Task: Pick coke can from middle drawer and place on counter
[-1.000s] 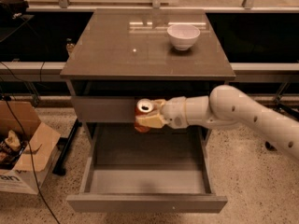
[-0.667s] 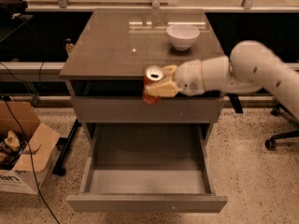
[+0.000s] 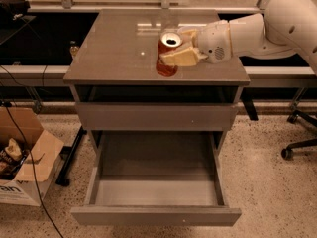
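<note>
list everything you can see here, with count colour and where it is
coke can: one, red with silver top, upright over the counter's front half, in the gripper
counter: one, glossy grey-brown, top of the cabinet
middle drawer: one, grey, pulled open low at the front
closed drawer front: one, grey, just above the open drawer
cardboard box: one, brown, open, on the floor at left
chair base: one, black, on the floor at right
arm: one, white, reaching in from the right
gripper: one, cream fingers, shut on the coke can over the counter
</note>
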{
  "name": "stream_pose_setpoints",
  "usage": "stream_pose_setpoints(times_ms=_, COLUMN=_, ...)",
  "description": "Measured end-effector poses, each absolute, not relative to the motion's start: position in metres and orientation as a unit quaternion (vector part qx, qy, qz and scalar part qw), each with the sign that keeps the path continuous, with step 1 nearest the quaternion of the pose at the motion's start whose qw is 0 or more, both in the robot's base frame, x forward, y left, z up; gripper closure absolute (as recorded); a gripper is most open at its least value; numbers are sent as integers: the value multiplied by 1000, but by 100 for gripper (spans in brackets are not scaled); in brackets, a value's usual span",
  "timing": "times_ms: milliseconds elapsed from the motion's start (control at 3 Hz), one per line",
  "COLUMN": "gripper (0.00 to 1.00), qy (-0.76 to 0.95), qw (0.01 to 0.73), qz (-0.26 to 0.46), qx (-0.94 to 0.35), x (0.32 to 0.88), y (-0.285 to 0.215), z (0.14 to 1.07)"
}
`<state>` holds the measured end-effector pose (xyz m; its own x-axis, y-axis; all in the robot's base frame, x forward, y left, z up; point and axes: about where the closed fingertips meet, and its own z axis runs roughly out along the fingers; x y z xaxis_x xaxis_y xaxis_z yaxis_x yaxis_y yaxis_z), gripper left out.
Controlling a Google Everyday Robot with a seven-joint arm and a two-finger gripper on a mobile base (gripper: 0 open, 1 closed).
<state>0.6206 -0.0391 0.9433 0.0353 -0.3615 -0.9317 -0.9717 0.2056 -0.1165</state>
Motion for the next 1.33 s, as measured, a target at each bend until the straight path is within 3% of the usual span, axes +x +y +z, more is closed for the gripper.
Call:
stream_pose_setpoints(times_ms=667, gripper=100, qy=612, qw=501, qz=315, qx=-524, x=640, y=-20, z=937)
stream_pose_setpoints(times_ms=1333, gripper=100, qy=630, qw=527, qz=273, qx=-501, x=703, y=9, z=946)
